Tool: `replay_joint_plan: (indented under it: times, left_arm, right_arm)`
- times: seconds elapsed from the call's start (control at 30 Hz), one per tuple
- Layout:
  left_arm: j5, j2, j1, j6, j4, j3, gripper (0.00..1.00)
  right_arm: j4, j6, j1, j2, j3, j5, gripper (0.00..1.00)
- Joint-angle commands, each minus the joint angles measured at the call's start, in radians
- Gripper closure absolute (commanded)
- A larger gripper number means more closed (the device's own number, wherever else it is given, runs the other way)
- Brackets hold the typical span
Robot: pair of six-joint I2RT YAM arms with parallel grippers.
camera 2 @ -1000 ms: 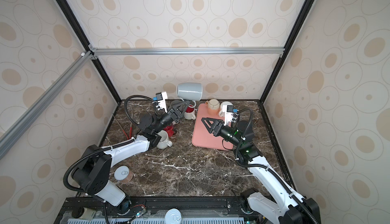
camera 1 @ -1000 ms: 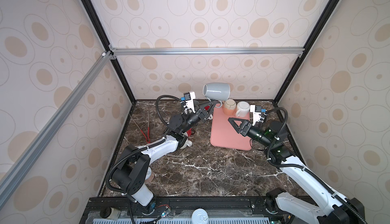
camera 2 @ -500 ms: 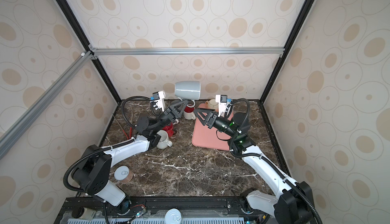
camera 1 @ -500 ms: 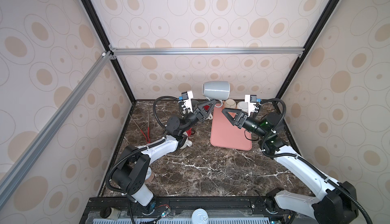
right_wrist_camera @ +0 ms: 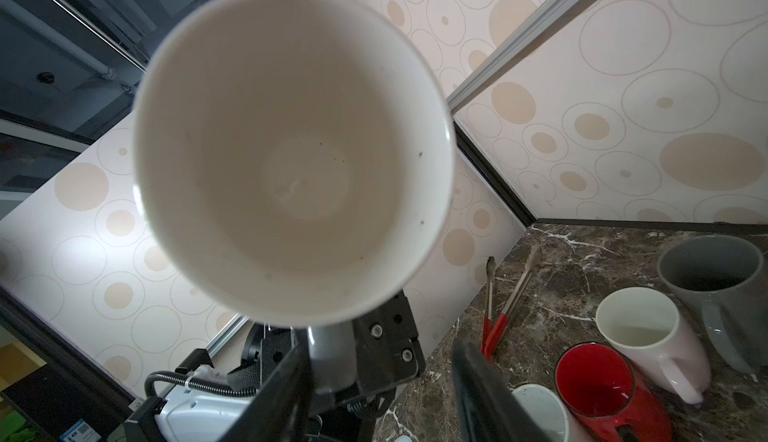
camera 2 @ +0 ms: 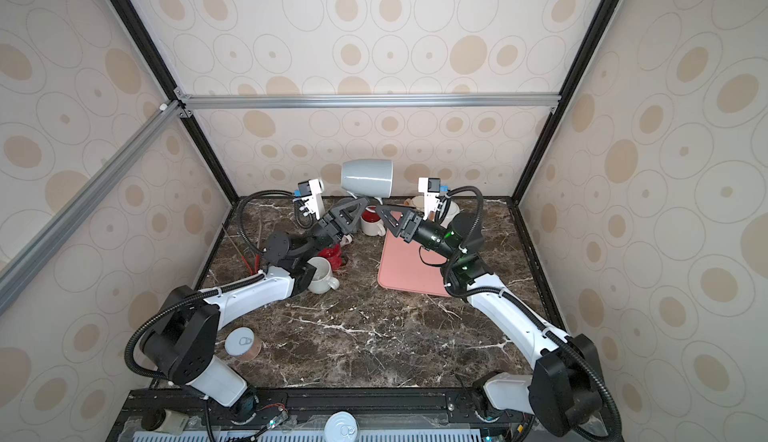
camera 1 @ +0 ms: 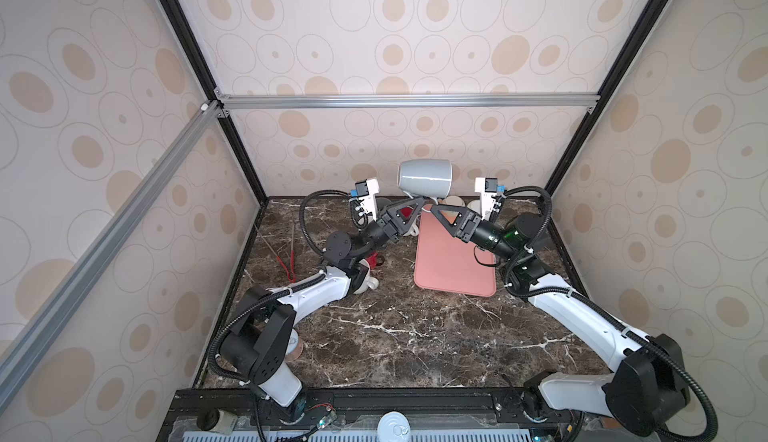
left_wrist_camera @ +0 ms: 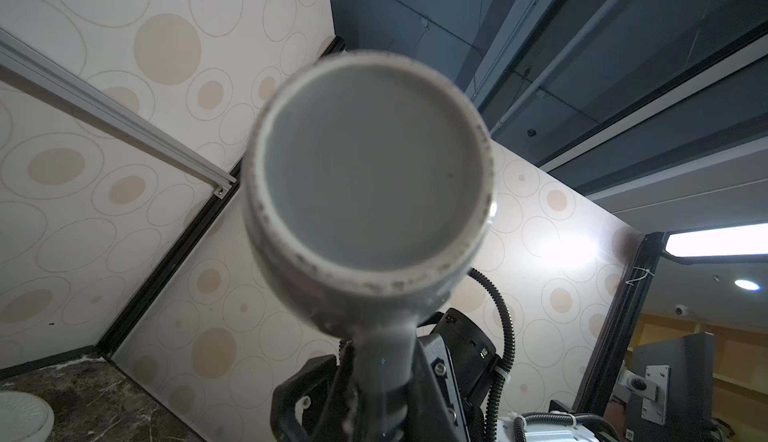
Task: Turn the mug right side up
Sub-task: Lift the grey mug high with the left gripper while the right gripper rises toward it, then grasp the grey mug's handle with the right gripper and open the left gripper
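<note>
A grey mug hangs in the air on its side at the back of the table. My left gripper is shut on its handle from below. The left wrist view shows the mug's base above the left gripper. The right wrist view looks into the mug's white inside. My right gripper is open just under the mug. Its fingers stand on either side of the handle and the left fingertip, with a gap on one side.
A pink mat lies below the right arm. A red mug, a white mug and another grey mug stand on the marble top, with red-handled tongs near the left wall. A can sits front left.
My right gripper has risen from over the pink mat and moved left to just under the held mug. The left gripper keeps the mug aloft, shifted slightly.
</note>
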Motion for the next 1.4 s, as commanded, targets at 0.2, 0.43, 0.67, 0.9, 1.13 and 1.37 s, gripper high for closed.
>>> replay_joint_plan:
  times: [0.2,0.43,0.67,0.9,1.13,1.37]
  left_arm:
    - [0.043,-0.017,0.004,-0.044,0.137,0.025,1.00]
    - [0.059,0.003,0.004,-0.052,0.111,0.033,1.00]
    - [0.086,-0.025,0.004,0.026,-0.010,0.027,0.82]
    - [0.056,-0.132,0.007,0.240,-0.275,-0.002,0.60]
    - [0.009,-0.227,0.012,0.381,-0.472,-0.032,0.52]
    - [-0.096,-0.366,0.010,0.586,-0.727,-0.086,0.50]
  right_arm:
    - [0.125,0.086,0.009,0.055,0.068,-0.057,0.63]
    - [0.187,0.128,0.017,0.099,0.098,-0.098,0.90]
    - [0.117,0.035,0.019,0.040,0.064,-0.037,1.00]
    - [0.050,-0.053,0.017,-0.022,0.036,0.039,1.00]
    - [-0.186,-0.199,0.018,-0.073,0.080,0.105,1.00]
    - [-0.431,-0.363,0.018,-0.095,0.148,0.186,1.00]
